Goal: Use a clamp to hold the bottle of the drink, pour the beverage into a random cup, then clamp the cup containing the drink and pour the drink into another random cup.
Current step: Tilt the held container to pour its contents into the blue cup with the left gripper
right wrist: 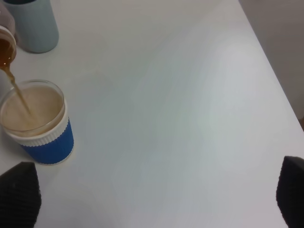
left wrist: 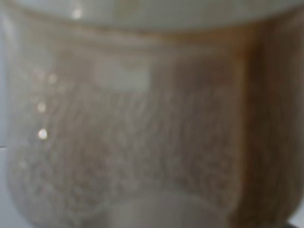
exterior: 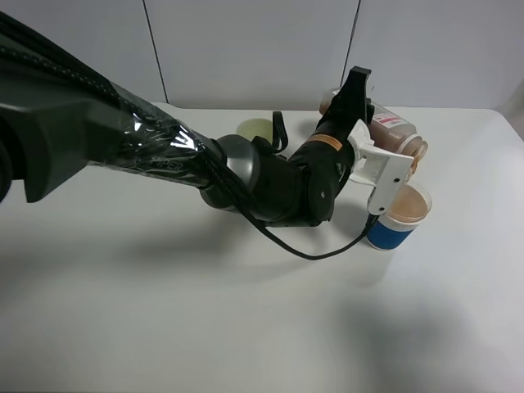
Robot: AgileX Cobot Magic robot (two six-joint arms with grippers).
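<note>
1. The left clamp (exterior: 372, 147), closed on the tilted bottle (exterior: 399, 135), pours brown beverage (right wrist: 18, 97) into the blue-banded cup (exterior: 399, 217) beneath it.
2. The cup looks nearly full; more tilt could overflow it.
3. The right gripper (right wrist: 156, 194) is wide open and empty.

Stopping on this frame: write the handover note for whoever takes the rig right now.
Left gripper: jaws shut on the bottle, tilted over the blue-banded cup.
Right gripper: jaws open, holding nothing.
Done: bottle picked up; beverage is streaming into the blue-banded cup, already fairly full.
Left: end the pour, clamp that cup, pour into the teal cup standing nearby.
</note>
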